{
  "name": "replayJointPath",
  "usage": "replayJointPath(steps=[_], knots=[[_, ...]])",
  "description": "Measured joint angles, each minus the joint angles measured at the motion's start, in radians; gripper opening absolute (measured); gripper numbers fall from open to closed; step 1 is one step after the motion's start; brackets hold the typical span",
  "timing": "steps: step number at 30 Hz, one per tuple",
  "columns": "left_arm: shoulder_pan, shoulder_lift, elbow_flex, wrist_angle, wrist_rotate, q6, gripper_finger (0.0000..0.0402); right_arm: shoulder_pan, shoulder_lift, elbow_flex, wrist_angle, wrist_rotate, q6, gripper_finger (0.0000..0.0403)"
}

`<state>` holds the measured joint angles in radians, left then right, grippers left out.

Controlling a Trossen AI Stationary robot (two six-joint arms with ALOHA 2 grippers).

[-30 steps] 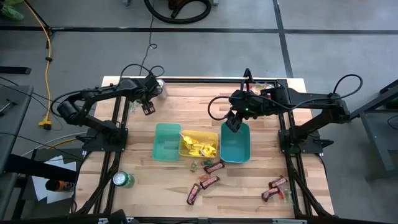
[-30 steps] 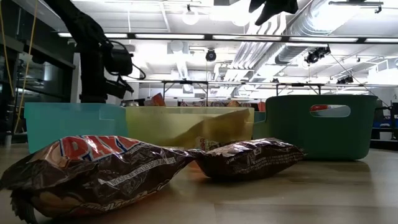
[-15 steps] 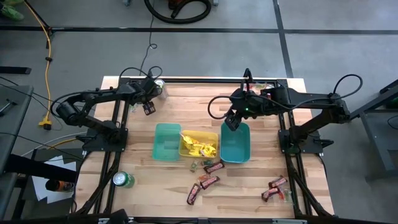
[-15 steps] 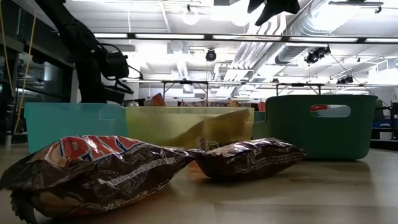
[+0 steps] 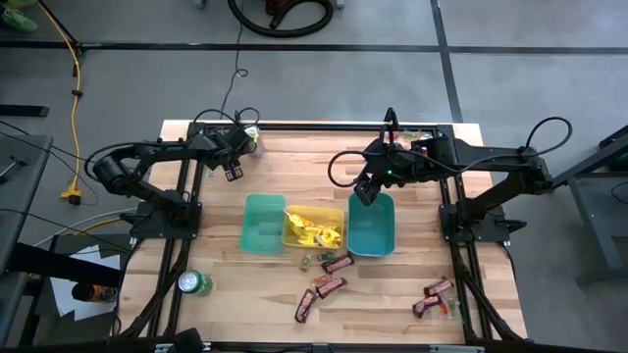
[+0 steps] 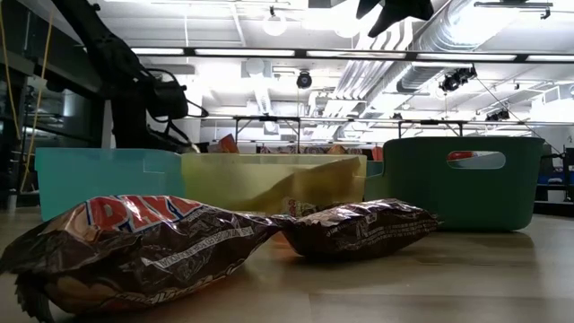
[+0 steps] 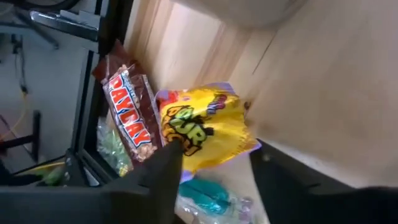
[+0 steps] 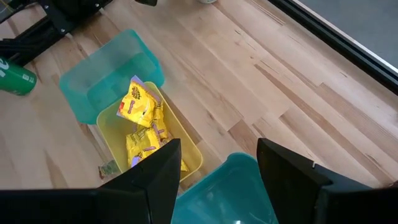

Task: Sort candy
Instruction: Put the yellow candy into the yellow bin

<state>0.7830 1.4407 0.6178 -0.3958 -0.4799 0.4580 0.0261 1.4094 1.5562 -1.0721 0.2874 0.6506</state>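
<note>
In the left wrist view we see the yellow crinkled candy packet (image 7: 202,127) only in part, its lower edge behind the dark fingers (image 7: 163,171) of the left claw (image 7: 214,168), and whether those fingers touch it we cannot tell. The teal-wrapped small sweet (image 7: 205,194) below is blurred and partly cut off. In the low view, the big brown-and-red peanut bar wrapper (image 6: 134,247) blocks most of the tabletop, and the yellow plastic bin (image 6: 269,179) hides its contents. From above, the tiny pieces (image 5: 307,261) by the bins are too small to name, perhaps green-wrapped. The right claw (image 8: 214,165) shows only its fingers, cropped at the picture's edge.
</note>
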Motion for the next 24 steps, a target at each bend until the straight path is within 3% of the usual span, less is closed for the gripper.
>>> replayJointPath(steps=[6,12,24], knots=[[0.009,0.017,0.001,-0.031,0.088,-0.076,0.0015,0.000,0.000,0.000,0.000,0.000,-0.002,0.0206],[0.008,-0.066,0.001,-0.157,0.209,-0.171,0.0001,0.000,0.000,0.000,0.000,-0.003,-0.033,0.0206],[-0.081,-0.495,0.081,-0.279,0.336,-0.339,0.0000,0.001,-0.002,0.000,0.017,-0.008,-0.148,0.0206]])
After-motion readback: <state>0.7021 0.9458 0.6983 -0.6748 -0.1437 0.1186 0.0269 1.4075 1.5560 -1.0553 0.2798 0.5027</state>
